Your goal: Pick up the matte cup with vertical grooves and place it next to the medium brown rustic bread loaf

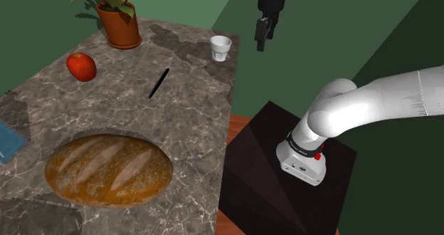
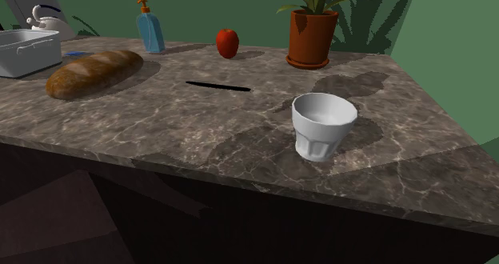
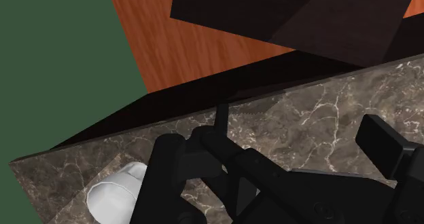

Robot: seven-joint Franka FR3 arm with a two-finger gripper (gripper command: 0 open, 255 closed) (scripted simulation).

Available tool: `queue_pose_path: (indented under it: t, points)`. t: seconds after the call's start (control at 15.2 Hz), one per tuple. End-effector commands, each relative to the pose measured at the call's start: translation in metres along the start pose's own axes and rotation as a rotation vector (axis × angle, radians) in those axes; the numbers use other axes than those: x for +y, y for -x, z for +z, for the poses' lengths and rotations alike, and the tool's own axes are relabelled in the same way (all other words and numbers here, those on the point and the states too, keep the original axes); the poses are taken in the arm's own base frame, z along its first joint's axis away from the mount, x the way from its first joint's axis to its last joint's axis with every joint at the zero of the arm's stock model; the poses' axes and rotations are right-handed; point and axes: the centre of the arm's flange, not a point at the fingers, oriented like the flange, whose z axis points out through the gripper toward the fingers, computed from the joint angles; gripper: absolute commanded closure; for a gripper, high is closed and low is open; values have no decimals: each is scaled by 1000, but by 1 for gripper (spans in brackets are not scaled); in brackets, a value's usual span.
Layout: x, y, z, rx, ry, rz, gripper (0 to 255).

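Jaws stand apart, nothing between them. Gripper (image 1: 263, 43) hangs above and just beside the white grooved cup (image 1: 220, 48), not touching it. The cup sits upright near the counter (image 1: 196, 119) edge, well apart from the bread loaf (image 1: 108, 169). Judged light, rigid, matte but breakable. Grip across the fluted wall below the rim, with moderate force.
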Motion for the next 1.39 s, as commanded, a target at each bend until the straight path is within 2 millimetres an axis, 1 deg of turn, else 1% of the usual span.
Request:
queue_pose_path:
  t: [0.0, 0.66, 1.32]
  points:
    - [0, 0, 0, 0, 0, 0, 0]
    - [67, -88, 58, 35, 38, -71, 0]
    - [129, -183, 111, 71, 76, -143, 0]
